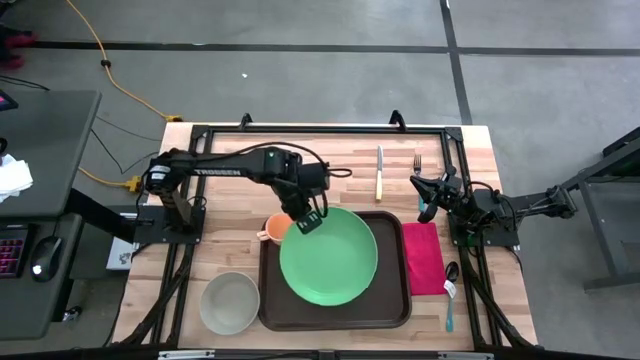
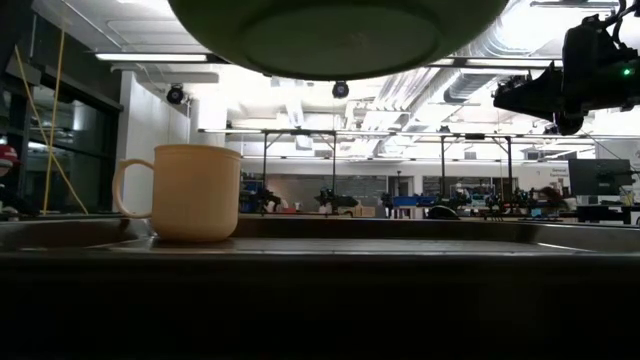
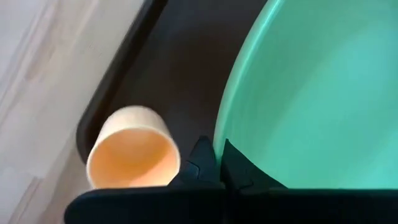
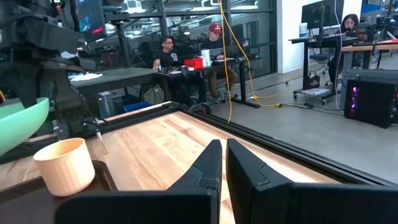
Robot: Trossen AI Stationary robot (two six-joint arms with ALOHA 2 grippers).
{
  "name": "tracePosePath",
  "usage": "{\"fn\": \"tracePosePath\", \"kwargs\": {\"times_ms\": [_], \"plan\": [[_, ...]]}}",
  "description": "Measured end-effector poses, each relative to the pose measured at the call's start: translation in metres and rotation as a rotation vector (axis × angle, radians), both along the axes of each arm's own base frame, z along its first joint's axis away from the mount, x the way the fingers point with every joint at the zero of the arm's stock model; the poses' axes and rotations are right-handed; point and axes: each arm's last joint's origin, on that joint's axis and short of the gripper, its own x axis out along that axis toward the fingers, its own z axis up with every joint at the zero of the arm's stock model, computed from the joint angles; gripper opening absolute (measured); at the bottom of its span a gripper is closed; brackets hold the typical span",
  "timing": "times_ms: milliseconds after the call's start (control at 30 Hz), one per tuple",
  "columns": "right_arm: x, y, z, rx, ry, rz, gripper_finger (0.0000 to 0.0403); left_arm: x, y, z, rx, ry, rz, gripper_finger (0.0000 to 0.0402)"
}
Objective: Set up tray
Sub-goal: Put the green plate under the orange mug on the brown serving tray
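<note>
High view shows the tray (image 1: 335,315) lying flat near the table's front edge; I judge it stiff, light, slick plastic, best taken by its raised rim. Above it, my left gripper (image 1: 307,222) pinches the green plate (image 1: 328,256) rim; beside the tray, my right gripper (image 1: 425,212) waits, fingers together.

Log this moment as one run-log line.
left pincer: shut on plate rim, plate held above tray | cup: on tray corner | right pincer: shut, empty, waiting above fork

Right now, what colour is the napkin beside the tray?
Magenta pink napkin, clearest in the high view.
</note>
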Motion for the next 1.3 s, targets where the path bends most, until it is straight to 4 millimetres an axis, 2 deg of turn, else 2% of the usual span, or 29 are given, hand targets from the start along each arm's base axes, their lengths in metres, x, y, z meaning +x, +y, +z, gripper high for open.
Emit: {"fn": "tracePosePath", "kwargs": {"times_ms": [167, 467, 733, 967, 1300], "plan": [[0.0, 0.0, 0.0, 0.004, -0.002, 0.0, 0.0, 0.008, -0.002, -0.015, 0.003, -0.054, -0.016, 0.0013], [0.0, 0.0, 0.0, 0.004, -0.002, 0.0, 0.0, 0.006, -0.002, -0.046, 0.022, -0.003, -0.045, 0.0013], [0.0, 0.0, 0.0, 0.005, -0.002, 0.0, 0.0, 0.017, -0.001, -0.056, 0.032, -0.078, -0.063, 0.0013], [0.0, 0.0, 0.0, 0.008, -0.003, -0.001, 0.0, 0.029, -0.001, -0.08, 0.027, -0.034, -0.115, 0.0013], [0.002, 0.0, -0.002, 0.016, 0.014, -0.005, 0.0, 0.037, 0.004, -0.093, 0.025, -0.038, -0.138, 0.0013]]}}
